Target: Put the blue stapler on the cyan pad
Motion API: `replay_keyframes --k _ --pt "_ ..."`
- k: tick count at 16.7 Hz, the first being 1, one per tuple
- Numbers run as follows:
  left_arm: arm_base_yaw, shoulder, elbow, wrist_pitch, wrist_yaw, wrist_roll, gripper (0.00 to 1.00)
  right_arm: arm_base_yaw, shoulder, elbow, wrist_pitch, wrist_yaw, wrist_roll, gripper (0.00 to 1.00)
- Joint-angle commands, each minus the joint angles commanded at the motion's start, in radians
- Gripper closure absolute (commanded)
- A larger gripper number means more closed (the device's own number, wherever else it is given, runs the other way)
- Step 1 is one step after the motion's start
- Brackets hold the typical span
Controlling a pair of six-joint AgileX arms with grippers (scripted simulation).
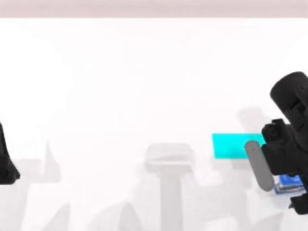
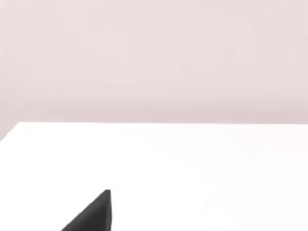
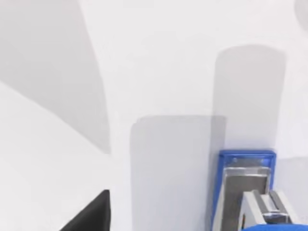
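Observation:
The blue stapler (image 1: 289, 182) lies near the table's right edge, mostly hidden under my right arm. In the right wrist view the stapler (image 3: 246, 190) shows its blue base and grey metal strip, lying flat on the table. My right gripper (image 1: 285, 169) hangs over it, open, and one dark fingertip (image 3: 96, 214) stands well off to the stapler's side with bare table between. The cyan pad (image 1: 235, 146) lies flat just left of the right arm, with nothing on it. My left arm (image 1: 6, 164) is parked at the far left edge, and one fingertip (image 2: 96, 214) of its open gripper shows.
A grey rounded bar (image 1: 258, 166) on the right arm slants between the pad and the stapler. Soft grey shadows cross the white table (image 1: 144, 96). The table's far edge (image 2: 154, 122) meets a pale wall.

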Motion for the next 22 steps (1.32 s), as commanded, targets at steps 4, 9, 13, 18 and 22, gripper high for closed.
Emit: replay_keyframes --k 4,9,13,18,22 --pt "0.000 0.000 0.000 0.000 0.000 0.000 0.00 0.000 0.004 -0.008 0.011 0.000 0.000 0.00" --pt "0.000 0.000 0.000 0.000 0.000 0.000 0.00 0.000 0.004 -0.008 0.011 0.000 0.000 0.30" --pt "0.000 0.000 0.000 0.000 0.000 0.000 0.00 0.000 0.004 -0.008 0.011 0.000 0.000 0.60" --pt "0.000 0.000 0.000 0.000 0.000 0.000 0.00 0.000 0.004 -0.008 0.011 0.000 0.000 0.98" --pt "0.000 0.000 0.000 0.000 0.000 0.000 0.00 0.000 0.004 -0.008 0.011 0.000 0.000 1.00"
